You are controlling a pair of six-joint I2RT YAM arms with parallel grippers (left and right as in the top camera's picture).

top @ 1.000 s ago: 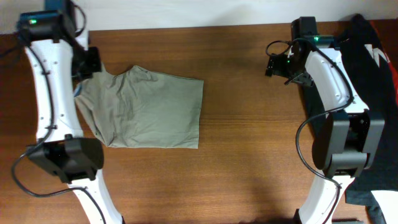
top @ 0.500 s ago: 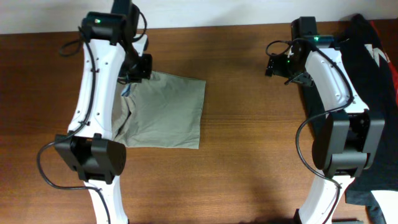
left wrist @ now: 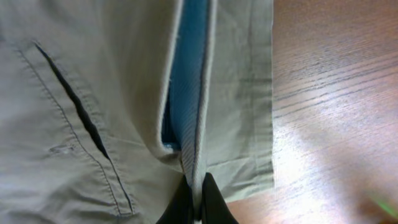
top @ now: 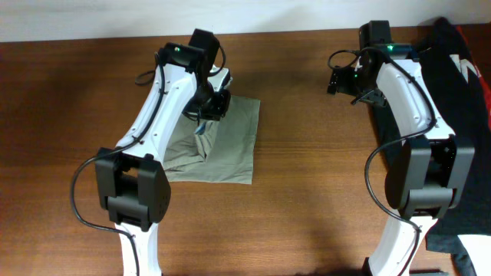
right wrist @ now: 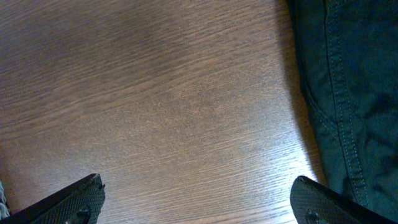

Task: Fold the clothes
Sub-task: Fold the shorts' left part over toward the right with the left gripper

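1. The left gripper (left wrist: 196, 200) was closed narrow on an edge of the shorts (top: 230, 149); its wrist view showed the pinched hem doubled up, with a blue lining (left wrist: 186, 68) in the gap and the slit pocket (left wrist: 71, 102) to one side.
2. The shorts lay left of centre on the table (top: 307, 192), partly bunched under the left arm; the right half was flat, and the gripped part was raised above it.
3. My judgement: the first fold was under way, with the left side being brought across the right; the next move called for laying the held edge on the far hem, square and smooth, then letting go without dragging the cloth.
4. The right gripper (right wrist: 196, 193) hung over bare wood well apart from the shorts; its fingers were spread wide and held nothing.
5. A dark garment (right wrist: 348, 93) sat at the table's right edge, beside the right arm.
6. No basket, bin or tray showed in any view, so nothing was contained.
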